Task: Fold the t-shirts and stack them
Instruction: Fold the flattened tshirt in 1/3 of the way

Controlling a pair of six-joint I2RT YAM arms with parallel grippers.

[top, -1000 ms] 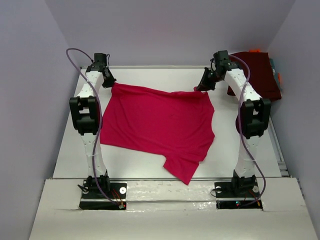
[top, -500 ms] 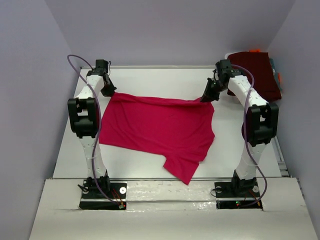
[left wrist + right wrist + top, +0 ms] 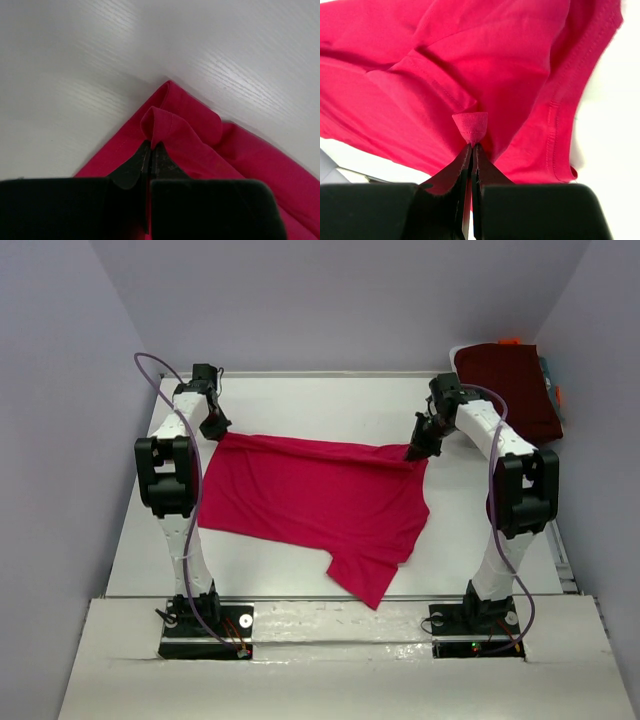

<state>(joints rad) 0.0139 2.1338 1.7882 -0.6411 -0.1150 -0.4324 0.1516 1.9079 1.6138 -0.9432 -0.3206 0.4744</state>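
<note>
What worries me is a slip. Each pincer has only a small pinch of the bright crimson-pink soft cloth t-shirt (image 3: 310,495), so a hard or uneven pull could free a corner and leave the fold lying crooked on the white table (image 3: 300,570). The left gripper (image 3: 150,147) is clamped tight on a puckered corner of cloth, and the right gripper (image 3: 472,146) is likewise closed on a little nub of fabric. Both hold the shirt's far edge, toward the table's back. The rest spreads flat toward the table's near edge, one sleeve lying closest to it. A dark maroon folded tee (image 3: 510,385) sits at the table's far right corner.
</note>
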